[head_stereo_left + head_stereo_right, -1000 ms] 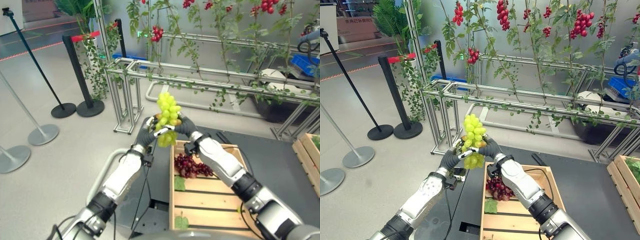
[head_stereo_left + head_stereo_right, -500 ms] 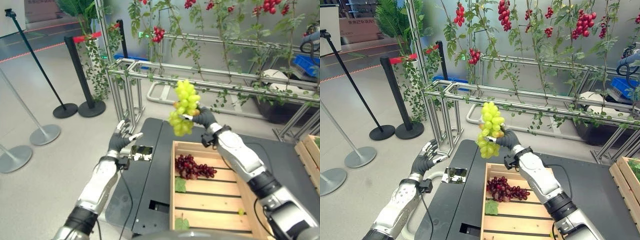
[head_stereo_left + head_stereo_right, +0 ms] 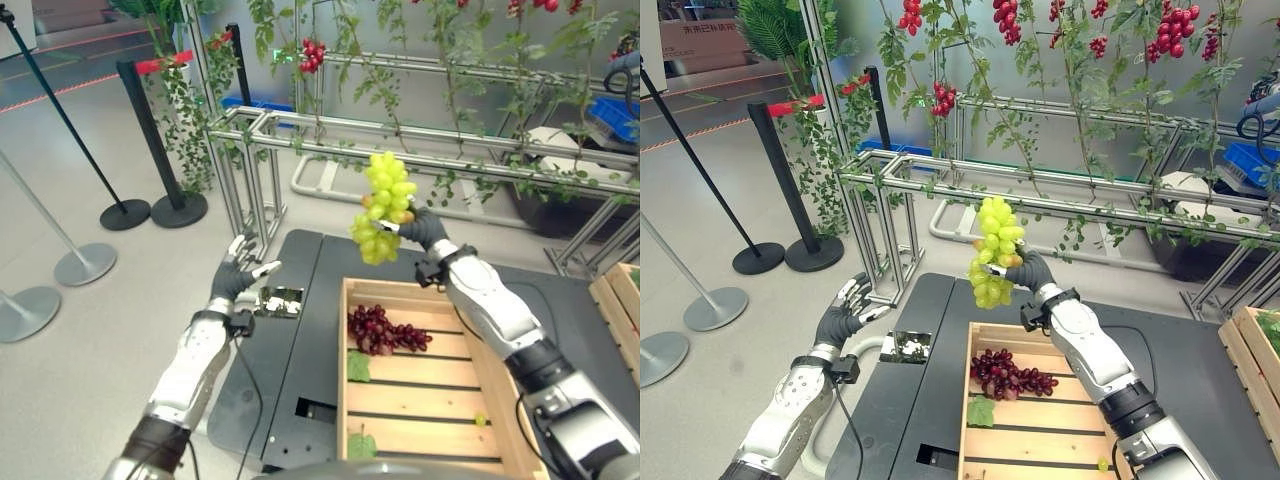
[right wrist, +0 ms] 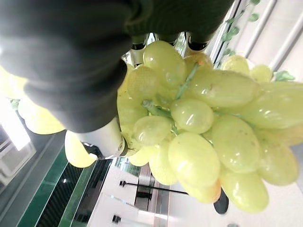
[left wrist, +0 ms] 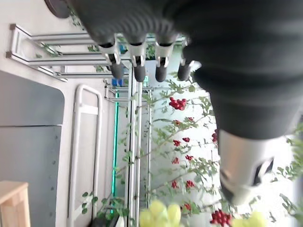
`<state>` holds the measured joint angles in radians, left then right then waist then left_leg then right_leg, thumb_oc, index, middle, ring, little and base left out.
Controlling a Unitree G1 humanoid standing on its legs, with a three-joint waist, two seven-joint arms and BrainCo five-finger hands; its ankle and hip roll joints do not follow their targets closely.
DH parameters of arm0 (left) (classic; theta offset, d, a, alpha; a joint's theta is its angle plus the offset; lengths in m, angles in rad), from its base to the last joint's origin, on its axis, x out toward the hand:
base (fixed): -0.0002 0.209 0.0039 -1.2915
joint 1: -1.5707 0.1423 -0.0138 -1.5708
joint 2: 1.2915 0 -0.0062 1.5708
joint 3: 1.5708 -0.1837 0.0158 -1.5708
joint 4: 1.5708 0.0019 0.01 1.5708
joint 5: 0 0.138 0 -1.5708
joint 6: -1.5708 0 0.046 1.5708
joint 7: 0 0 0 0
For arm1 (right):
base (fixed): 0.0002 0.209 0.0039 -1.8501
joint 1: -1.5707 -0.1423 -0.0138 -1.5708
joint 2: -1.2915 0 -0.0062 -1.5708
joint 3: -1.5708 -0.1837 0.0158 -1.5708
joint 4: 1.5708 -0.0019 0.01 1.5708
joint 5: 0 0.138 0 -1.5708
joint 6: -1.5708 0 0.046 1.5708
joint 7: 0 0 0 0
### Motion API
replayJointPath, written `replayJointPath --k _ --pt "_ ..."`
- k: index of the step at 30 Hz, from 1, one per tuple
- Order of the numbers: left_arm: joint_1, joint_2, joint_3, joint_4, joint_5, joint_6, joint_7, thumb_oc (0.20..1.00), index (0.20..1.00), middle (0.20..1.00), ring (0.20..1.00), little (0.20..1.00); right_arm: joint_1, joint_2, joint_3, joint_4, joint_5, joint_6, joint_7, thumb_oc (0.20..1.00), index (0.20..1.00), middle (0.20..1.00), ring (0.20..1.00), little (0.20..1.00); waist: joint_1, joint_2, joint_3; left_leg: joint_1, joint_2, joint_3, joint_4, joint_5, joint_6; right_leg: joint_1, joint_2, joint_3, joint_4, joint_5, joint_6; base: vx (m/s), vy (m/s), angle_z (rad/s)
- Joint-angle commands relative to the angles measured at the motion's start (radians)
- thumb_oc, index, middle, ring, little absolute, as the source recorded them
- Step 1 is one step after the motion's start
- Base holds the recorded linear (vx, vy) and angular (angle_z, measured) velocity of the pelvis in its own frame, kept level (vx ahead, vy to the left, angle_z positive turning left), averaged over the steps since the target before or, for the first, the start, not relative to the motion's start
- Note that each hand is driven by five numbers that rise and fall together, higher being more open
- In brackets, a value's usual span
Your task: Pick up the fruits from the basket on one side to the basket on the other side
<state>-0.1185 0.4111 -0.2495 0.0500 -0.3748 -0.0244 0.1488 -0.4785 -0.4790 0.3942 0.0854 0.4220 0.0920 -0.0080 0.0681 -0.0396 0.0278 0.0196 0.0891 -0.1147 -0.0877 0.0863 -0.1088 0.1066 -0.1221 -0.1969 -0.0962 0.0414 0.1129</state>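
Up in the air, above the far end of a wooden crate [image 3: 352, 420], the robot's right hand [image 3: 424, 229] gripped a bunch of green grapes [image 3: 382, 208], with its fingers and thumb curled around the middle of the bunch. The grapes stood roughly upright, with part of the bunch rising above the hand and part hanging below it. In the right wrist view, the pale green grapes [image 4: 199, 127] pressed close against the dark ribbed cover of that hand.

The crate sat on a dark platform [image 3: 290, 370] in front of the robot. Inside the crate, near its far end, lay a bunch of dark red grapes [image 3: 384, 331], with a green leaf [image 3: 359, 367] just beside it on the slats.

The left hand [image 3: 236, 279] hovered to the left of the platform, well apart from the grapes, holding nothing, with its fingers spread and relaxed. Near it, a small shiny square plate [image 3: 283, 301] lay on the platform's far left corner.

Beyond the platform stood a metal frame [image 3: 300, 140] strung with green vines and clusters of small red fruit [image 3: 1005, 16]. Barrier posts [image 3: 150, 130] stood on the pale floor to the left. Part of a second wooden crate [image 3: 618, 310] showed at the right edge.
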Motion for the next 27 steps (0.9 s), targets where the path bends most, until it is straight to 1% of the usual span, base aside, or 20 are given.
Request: replayJointPath --k 1,6,11,13,14,16,17,18,20,21,22,23,25,27 --pt "-0.141 0.001 -0.051 0.025 0.024 -0.035 0.011 1.0 1.0 1.0 1.0 1.0 -0.134 0.048 0.015 -0.035 0.011 -0.078 0.001 0.2 0.2 0.2 0.2 0.2 0.007 -0.014 -0.048 0.019 -0.022 0.047 0.014 -0.091 0.047 0.025 -0.022 -0.038 0.085 -0.108 0.016 0.0 0.0 0.0" --pt "-0.214 -0.028 -0.114 0.052 0.04 -0.031 0.027 1.0 1.0 1.0 1.0 1.0 -0.152 0.117 0.078 -0.042 0.012 -0.071 0.016 0.2 0.2 0.2 0.2 0.2 0.001 -0.011 -0.045 0.023 -0.021 0.05 0.015 -0.093 0.048 0.027 -0.022 -0.035 0.087 -0.111 0.016 0.0 0.0 0.0" --pt "-0.267 -0.048 -0.163 0.101 0.051 -0.023 0.043 1.0 1.0 1.0 1.0 1.0 -0.173 0.168 0.134 -0.03 0.015 -0.062 0.017 0.2 0.2 0.2 0.2 0.2 -0.003 -0.007 -0.043 0.025 -0.021 0.054 0.015 -0.093 0.048 0.028 -0.022 -0.034 0.087 -0.113 0.015 0.0 0.0 0.0" --pt "-0.282 -0.059 -0.18 0.118 0.051 -0.021 0.05 1.0 1.0 1.0 1.0 1.0 -0.179 0.187 0.157 -0.036 0.018 -0.057 0.022 0.2 0.2 0.2 0.2 0.2 -0.005 -0.006 -0.041 0.019 -0.022 0.055 0.017 -0.085 0.05 0.023 -0.024 -0.034 0.088 -0.104 0.015 0.0 0.0 0.0" --pt "-0.282 -0.059 -0.18 0.119 0.051 -0.022 0.05 1.0 1.0 1.0 1.0 1.0 -0.178 0.187 0.157 -0.036 0.018 -0.057 0.022 0.2 0.2 0.2 0.2 0.2 -0.005 -0.006 -0.042 0.026 -0.021 0.055 0.014 -0.094 0.048 0.029 -0.023 -0.034 0.087 -0.112 0.015 0.05 -0.009 0.0" --pt "-0.284 -0.065 -0.187 0.125 0.051 -0.019 0.049 1.0 1.0 1.0 1.0 1.0 -0.181 0.198 0.171 -0.046 0.02 -0.055 0.028 0.2 0.2 0.2 0.2 0.2 -0.006 -0.006 -0.04 0.02 -0.022 0.056 0.016 -0.086 0.05 0.023 -0.024 -0.034 0.088 -0.105 0.015 0.0 0.0 0.0" --pt "-0.282 -0.067 -0.19 0.127 0.051 -0.018 0.052 1.0 1.0 1.0 1.0 1.0 -0.18 0.203 0.176 -0.049 0.022 -0.055 0.026 0.2 0.2 0.2 0.2 0.2 -0.006 -0.007 -0.04 0.027 -0.022 0.056 0.014 -0.095 0.049 0.028 -0.023 -0.033 0.087 -0.113 0.015 0.0 0.0 0.0" --pt "-0.281 -0.07 -0.191 0.131 0.048 -0.017 0.054 1.0 1.0 1.0 1.0 1.0 -0.182 0.208 0.181 -0.054 0.022 -0.056 0.026 0.2 0.2 0.2 0.2 0.2 -0.006 -0.006 -0.038 0.021 -0.023 0.056 0.017 -0.087 0.051 0.023 -0.024 -0.033 0.088 -0.105 0.015 0.04 -0.011 0.0" --pt "-0.281 -0.078 -0.196 0.145 0.045 -0.015 0.063 1.0 1.0 1.0 1.0 1.0 -0.18 0.23 0.192 -0.057 0.035 -0.057 0.02 0.2 0.2 0.2 0.2 0.2 -0.006 -0.006 -0.038 0.029 -0.021 0.057 0.015 -0.096 0.05 0.029 -0.024 -0.033 0.088 -0.114 0.015 0.02 -0.004 0.0" --pt "-0.288 -0.091 -0.208 0.172 0.04 -0.01 0.07 1.0 1.0 1.0 1.0 1.0 -0.179 0.254 0.212 -0.059 0.051 -0.055 0.023 0.2 0.2 0.2 0.2 0.2 -0.005 -0.006 -0.036 0.031 -0.02 0.057 0.015 -0.098 0.05 0.031 -0.024 -0.033 0.088 -0.115 0.015 -0.03 0.009 0.0" --pt "-0.289 -0.091 -0.208 0.173 0.04 -0.011 0.07 1.0 1.0 1.0 1.0 1.0 -0.18 0.254 0.212 -0.059 0.051 -0.055 0.022 0.2 0.2 0.2 0.2 0.2 -0.006 -0.005 -0.035 0.024 -0.022 0.057 0.017 -0.088 0.052 0.024 -0.025 -0.033 0.089 -0.106 0.015 0.0 0.0 0.0" --pt "-0.292 -0.095 -0.216 0.188 0.04 -0.007 0.068 1.0 1.0 1.0 1.0 1.0 -0.185 0.262 0.224 -0.059 0.056 -0.054 0.024 0.2 0.2 0.2 0.2 0.2 -0.006 -0.006 -0.037 0.031 -0.02 0.057 0.015 -0.098 0.051 0.03 -0.024 -0.032 0.087 -0.114 0.016 0.0 0.0 0.0" --pt "-0.302 -0.102 -0.235 0.242 0.05 0.001 0.065 1.0 1.0 1.0 1.0 1.0 -0.208 0.272 0.248 -0.059 0.059 -0.053 0.026 0.2 0.2 0.2 0.2 0.2 -0.007 -0.005 -0.036 0.034 -0.02 0.057 0.015 -0.098 0.051 0.032 -0.022 -0.029 0.086 -0.115 0.014 0.02 -0.004 0.0" --pt "-0.301 -0.102 -0.237 0.254 0.054 0.003 0.061 1.0 1.0 1.0 1.0 1.0 -0.218 0.269 0.251 -0.062 0.058 -0.052 0.026 0.2 0.2 0.2 0.2 0.2 -0.007 -0.005 -0.037 0.027 -0.021 0.059 0.017 -0.089 0.052 0.025 -0.023 -0.028 0.087 -0.106 0.014 0.0 0.0 0.0"
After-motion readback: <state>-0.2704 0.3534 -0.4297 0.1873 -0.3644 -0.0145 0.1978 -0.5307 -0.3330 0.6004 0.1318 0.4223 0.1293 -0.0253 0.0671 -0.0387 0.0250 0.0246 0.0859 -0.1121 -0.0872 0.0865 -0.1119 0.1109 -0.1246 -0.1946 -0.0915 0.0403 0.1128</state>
